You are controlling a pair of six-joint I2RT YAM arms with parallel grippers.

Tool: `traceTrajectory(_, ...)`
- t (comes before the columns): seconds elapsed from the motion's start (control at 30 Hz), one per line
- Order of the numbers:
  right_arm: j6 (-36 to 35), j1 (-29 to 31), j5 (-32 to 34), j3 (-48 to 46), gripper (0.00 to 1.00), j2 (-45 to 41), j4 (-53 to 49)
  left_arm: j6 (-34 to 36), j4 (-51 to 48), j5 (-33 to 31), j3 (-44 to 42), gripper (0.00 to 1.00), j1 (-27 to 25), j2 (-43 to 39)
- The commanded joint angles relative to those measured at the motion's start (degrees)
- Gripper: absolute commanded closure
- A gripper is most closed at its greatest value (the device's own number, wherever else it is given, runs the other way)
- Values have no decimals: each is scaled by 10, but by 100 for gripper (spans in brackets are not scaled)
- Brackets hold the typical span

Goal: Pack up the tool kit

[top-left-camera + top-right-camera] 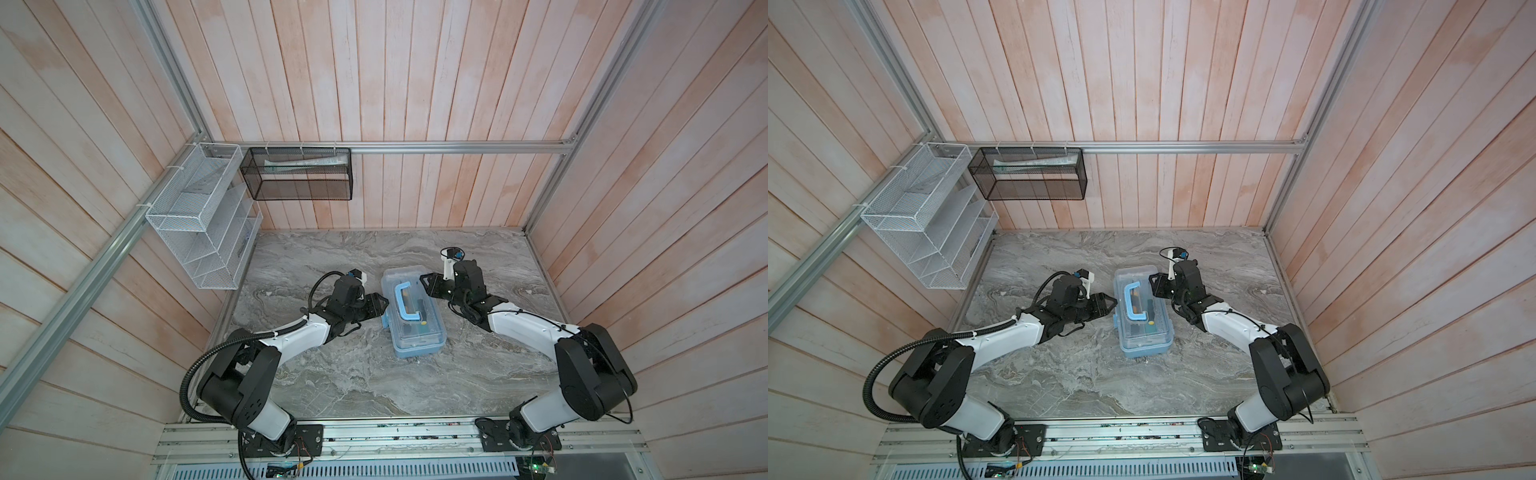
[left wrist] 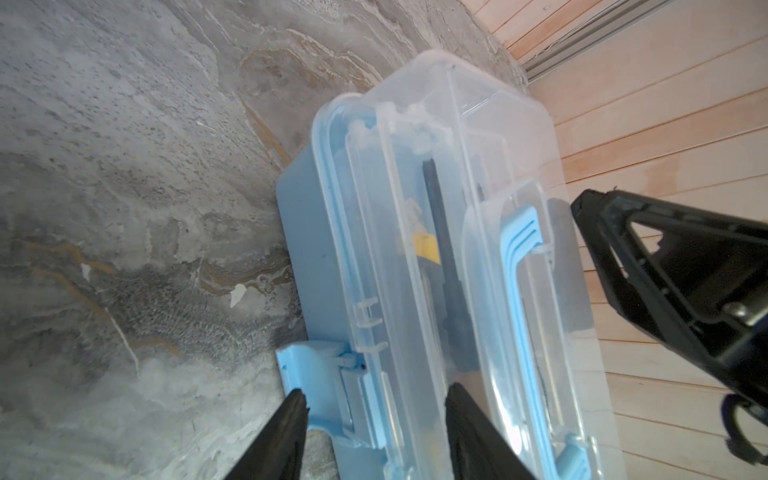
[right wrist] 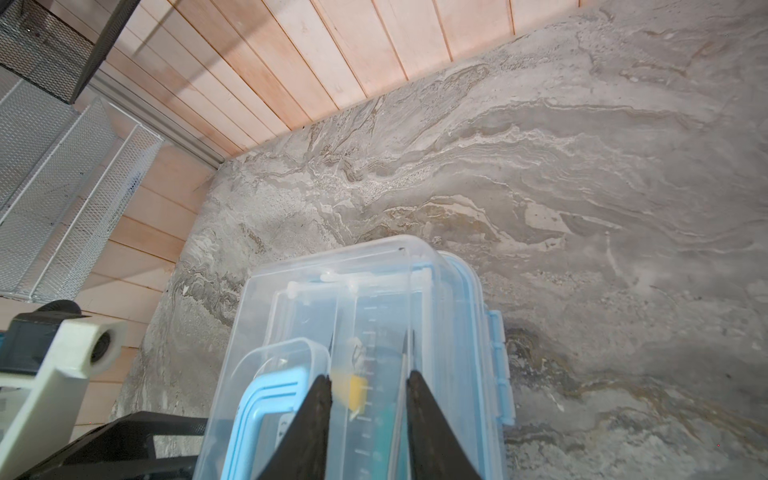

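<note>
Nearest, the two arms' bases sit bolted on the aluminium rail (image 1: 395, 434) at the front edge of the bench (image 1: 353, 386). From there the left arm (image 1: 291, 336) and the right arm (image 1: 532, 328) reach inward and meet at the tool kit (image 1: 417, 332). The kit stands flat about the middle of the bench, between the two arms, with its long sides running near to far. Its clear lid (image 2: 478, 137) is down over the light-blue base, and the light-blue handle (image 2: 521, 266) lies folded flat on the lid.

The left jaws stand apart at the kit's left long side. In the left wrist view one of the fingers (image 2: 291, 436) sits at the outer edge of the light-blue latch (image 2: 311, 374), which juts out from the case. The other finger lies over the clear lid, so latch and lid edge are between them. Whether they press on anything I cannot tell.

The right jaws are at the far right part of the lid, just beside the handle, with a narrow gap between them. They hover over the lid or rest on it — I cannot tell which. Through the lid show a dark shaft (image 2: 440, 232) and a yellow piece (image 3: 357, 392).

Farther back, a white wire-mesh rack (image 1: 199, 232) hangs on the left wall and a black mesh basket (image 1: 299, 174) on the back wall, with something pale and flat lying in the basket.
</note>
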Motion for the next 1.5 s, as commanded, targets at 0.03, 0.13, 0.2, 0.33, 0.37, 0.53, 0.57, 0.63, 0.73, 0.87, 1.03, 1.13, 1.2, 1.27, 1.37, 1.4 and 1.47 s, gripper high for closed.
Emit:
traceTrajectory(0.03, -8, 4, -54, 3, 68, -4, -73, 29, 0, 6, 25, 40, -3, 2)
traceTrajectory(0.13, -9, -5, -41, 3, 67, -41, -81, 44, -4, -32, -11, 35, -2, -26)
traceTrajectory(0.2, -10, -7, -34, 4, 66, -63, -89, 58, -14, -60, -34, 33, -3, -45)
traceTrajectory(0.33, -11, -7, -28, 1, 64, -96, -107, 68, -30, -117, -78, 28, -14, -72)
traceTrajectory(0.37, -10, -7, -23, -4, 63, -106, -108, 67, -30, -123, -90, 27, -17, -77)
traceTrajectory(0.53, -6, -8, 0, -40, 60, -142, -102, 72, -3, -178, -134, 21, -62, -86)
traceTrajectory(0.57, -6, -7, 5, -47, 60, -148, -100, 77, 14, -200, -143, 20, -78, -85)
traceTrajectory(0.63, -5, -8, 14, -61, 60, -158, -94, 88, 39, -239, -155, 17, -105, -80)
traceTrajectory(0.73, -5, -8, 23, -77, 60, -168, -91, 105, 87, -277, -175, 16, -129, -77)
traceTrajectory(0.87, -6, -12, 28, -89, 60, -176, -88, 123, 105, -316, -170, 16, -139, -49)
traceTrajectory(1.03, -7, -20, 26, -99, 61, -180, -79, 151, 130, -334, -157, 16, -144, -7)
traceTrajectory(1.13, -8, -24, 25, -101, 61, -180, -80, 158, 153, -329, -158, 16, -147, 5)
traceTrajectory(1.2, -8, -26, 24, -103, 62, -181, -79, 160, 169, -324, -161, 17, -149, 12)
traceTrajectory(1.27, -8, -28, 22, -106, 62, -179, -75, 160, 184, -319, -160, 17, -149, 23)
traceTrajectory(1.37, -7, -33, 19, -107, 63, -174, -72, 159, 192, -319, -156, 17, -151, 44)
traceTrajectory(1.4, -7, -33, 19, -107, 63, -173, -72, 157, 193, -320, -153, 17, -151, 50)
traceTrajectory(1.47, -6, -36, 17, -109, 63, -172, -69, 153, 202, -322, -154, 17, -153, 62)
